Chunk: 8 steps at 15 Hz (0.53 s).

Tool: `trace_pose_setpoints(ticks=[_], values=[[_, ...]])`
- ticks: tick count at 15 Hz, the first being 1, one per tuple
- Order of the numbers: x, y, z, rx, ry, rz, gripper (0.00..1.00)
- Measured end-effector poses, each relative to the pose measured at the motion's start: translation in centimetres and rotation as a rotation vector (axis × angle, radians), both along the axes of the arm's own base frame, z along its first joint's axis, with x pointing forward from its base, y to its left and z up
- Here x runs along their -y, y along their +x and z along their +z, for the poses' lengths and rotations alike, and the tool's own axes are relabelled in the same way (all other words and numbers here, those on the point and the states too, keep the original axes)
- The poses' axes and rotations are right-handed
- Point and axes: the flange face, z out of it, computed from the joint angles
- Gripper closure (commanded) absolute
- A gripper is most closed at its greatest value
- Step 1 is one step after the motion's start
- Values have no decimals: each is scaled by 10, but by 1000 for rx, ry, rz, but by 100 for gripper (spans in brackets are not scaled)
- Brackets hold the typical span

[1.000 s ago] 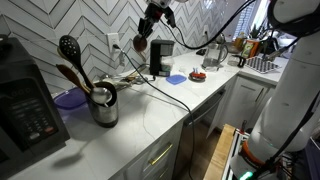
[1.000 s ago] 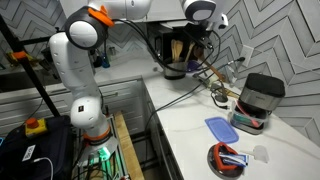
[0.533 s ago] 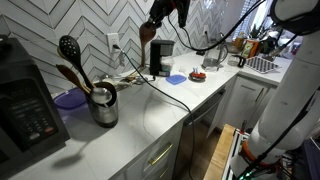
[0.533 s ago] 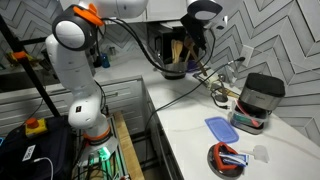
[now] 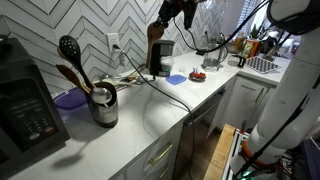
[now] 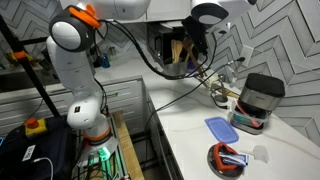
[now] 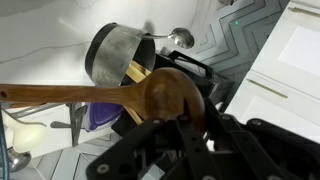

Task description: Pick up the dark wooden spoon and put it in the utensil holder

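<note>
My gripper (image 5: 170,14) is high above the counter and shut on the dark wooden spoon (image 5: 155,29), which hangs below it with the handle down. In the wrist view the spoon (image 7: 150,95) lies across the frame, its bowl clamped between the jaws (image 7: 190,125) and its handle pointing left. The shiny steel utensil holder (image 5: 104,105) stands on the counter well to the left of the gripper. It holds a black slotted spoon (image 5: 69,47) and a darker brown utensil (image 5: 70,73). The wrist view shows the holder (image 7: 115,55) from above, beyond the spoon.
A black microwave (image 5: 25,100) stands beside the holder, with a purple plate (image 5: 68,98) behind it. A small black appliance (image 5: 160,55), cables and a red bowl (image 5: 196,74) sit further along. An exterior view shows a blue lid (image 6: 221,128) and a dark canister (image 6: 258,100).
My gripper has moved up and to the right in an exterior view, carrying the spoon farther from the holder. The holder and its utensils have not moved.
</note>
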Motion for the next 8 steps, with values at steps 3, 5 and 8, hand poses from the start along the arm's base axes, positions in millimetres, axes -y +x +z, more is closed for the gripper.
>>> trace_pose_setpoints(ticks=[3,5,8], values=[[0,0,0,0,0,0,85],[0,0,0,0,0,0,85],[0,0,0,0,0,0,96]])
